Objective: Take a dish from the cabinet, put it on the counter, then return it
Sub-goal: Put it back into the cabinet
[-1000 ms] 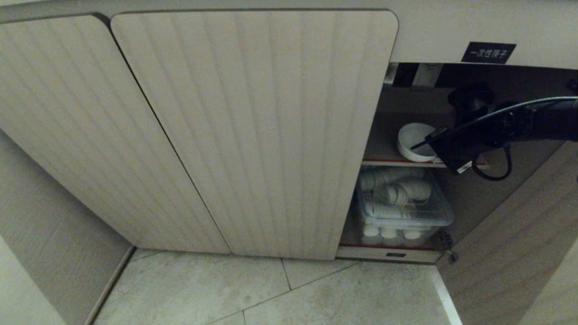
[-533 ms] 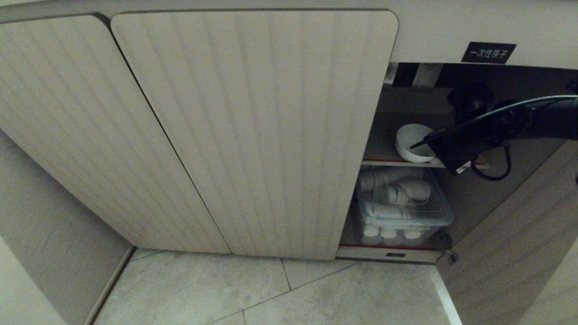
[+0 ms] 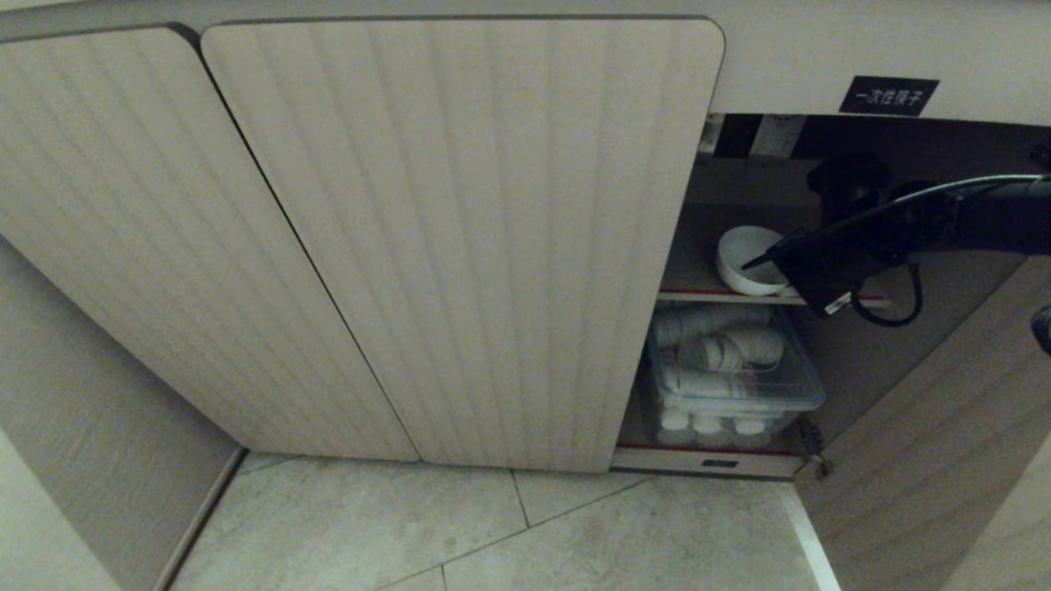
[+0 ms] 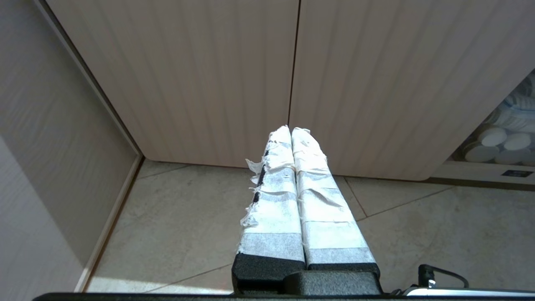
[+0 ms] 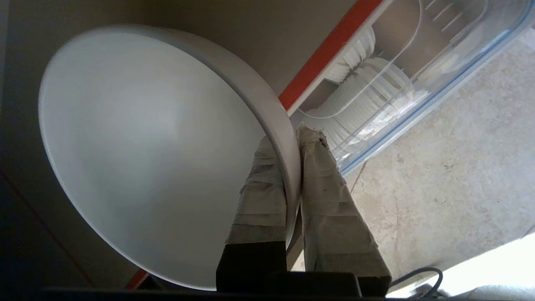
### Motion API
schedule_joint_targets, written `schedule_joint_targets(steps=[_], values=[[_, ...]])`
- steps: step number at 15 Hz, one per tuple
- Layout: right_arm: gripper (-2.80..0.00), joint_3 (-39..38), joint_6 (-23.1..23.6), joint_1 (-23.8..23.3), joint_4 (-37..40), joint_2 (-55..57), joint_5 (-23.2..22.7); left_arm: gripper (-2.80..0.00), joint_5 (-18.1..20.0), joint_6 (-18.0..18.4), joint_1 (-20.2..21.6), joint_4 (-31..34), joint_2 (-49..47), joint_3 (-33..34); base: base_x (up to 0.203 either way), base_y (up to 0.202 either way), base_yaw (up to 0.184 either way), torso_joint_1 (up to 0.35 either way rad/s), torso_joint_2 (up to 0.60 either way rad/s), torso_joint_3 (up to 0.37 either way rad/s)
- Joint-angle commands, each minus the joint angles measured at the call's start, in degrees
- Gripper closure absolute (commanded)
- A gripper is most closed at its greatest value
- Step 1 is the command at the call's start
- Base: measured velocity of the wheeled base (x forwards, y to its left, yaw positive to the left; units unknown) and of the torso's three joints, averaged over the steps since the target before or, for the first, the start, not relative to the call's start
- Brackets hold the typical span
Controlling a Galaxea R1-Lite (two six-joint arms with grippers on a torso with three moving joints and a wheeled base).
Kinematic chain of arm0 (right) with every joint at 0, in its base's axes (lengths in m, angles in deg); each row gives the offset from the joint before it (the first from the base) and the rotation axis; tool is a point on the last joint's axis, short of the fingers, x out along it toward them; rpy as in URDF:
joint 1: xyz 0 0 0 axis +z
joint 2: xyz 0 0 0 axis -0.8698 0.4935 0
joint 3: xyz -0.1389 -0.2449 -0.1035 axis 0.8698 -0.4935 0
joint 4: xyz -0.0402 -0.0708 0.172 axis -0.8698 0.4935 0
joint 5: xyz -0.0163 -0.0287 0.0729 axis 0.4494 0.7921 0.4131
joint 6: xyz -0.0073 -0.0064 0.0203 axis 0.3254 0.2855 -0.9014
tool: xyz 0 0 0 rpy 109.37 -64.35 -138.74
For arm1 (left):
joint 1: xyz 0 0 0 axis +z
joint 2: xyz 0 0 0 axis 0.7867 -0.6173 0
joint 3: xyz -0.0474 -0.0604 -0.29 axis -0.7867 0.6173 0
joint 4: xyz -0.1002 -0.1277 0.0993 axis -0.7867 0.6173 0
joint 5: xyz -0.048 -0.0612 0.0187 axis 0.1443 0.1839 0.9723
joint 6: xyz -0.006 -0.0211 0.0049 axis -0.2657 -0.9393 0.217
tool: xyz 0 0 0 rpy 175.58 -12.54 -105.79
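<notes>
The dish (image 3: pixel 741 249), a plain white bowl, sits at the front of the upper shelf (image 3: pixel 698 293) inside the open right bay of the beige ribbed cabinet (image 3: pixel 460 246). My right gripper (image 3: pixel 759 261) reaches in from the right and is shut on the dish's near rim. In the right wrist view the dish (image 5: pixel 146 146) fills much of the left half, and the right gripper (image 5: pixel 290 138) has one taped finger inside the bowl and one outside. My left gripper (image 4: pixel 291 128) is parked low before the closed doors, shut and empty. The counter is out of view.
A clear plastic bin (image 3: pixel 731 377) of white ribbed paper cups fills the lower shelf under the dish. The opened door (image 3: pixel 928 460) stands at the right. A black label (image 3: pixel 888 95) sits above the opening. Tiled floor (image 3: pixel 493 533) lies below, with a wall at the left.
My right gripper and the dish it holds have shifted slightly left, deeper over the upper shelf. The left arm has not moved.
</notes>
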Motion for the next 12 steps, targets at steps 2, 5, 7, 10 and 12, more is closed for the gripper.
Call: schedule_joint_targets(steps=[2,5,7,10,12], values=[[0.00,0.8,-0.4,-0.1,0.1,1.1,0.1,0.00,0.0,0.0,0.0,0.0,0.0,0.0,0.000,0.000,0.000,0.000,0.00,0.000],[0.00,1.4,-0.4,-0.1,0.0,1.5,0.2,0.00,0.0,0.0,0.0,0.0,0.0,0.0,0.000,0.000,0.000,0.000,0.00,0.000],[0.00,1.4,-0.5,-0.1,-0.1,1.5,0.2,0.00,0.0,0.0,0.0,0.0,0.0,0.0,0.000,0.000,0.000,0.000,0.00,0.000],[0.00,1.4,-0.7,-0.1,-0.2,1.5,0.3,0.00,0.0,0.0,0.0,0.0,0.0,0.0,0.000,0.000,0.000,0.000,0.00,0.000],[0.00,1.4,-0.7,-0.1,-0.5,1.5,0.6,0.00,0.0,0.0,0.0,0.0,0.0,0.0,0.000,0.000,0.000,0.000,0.00,0.000]])
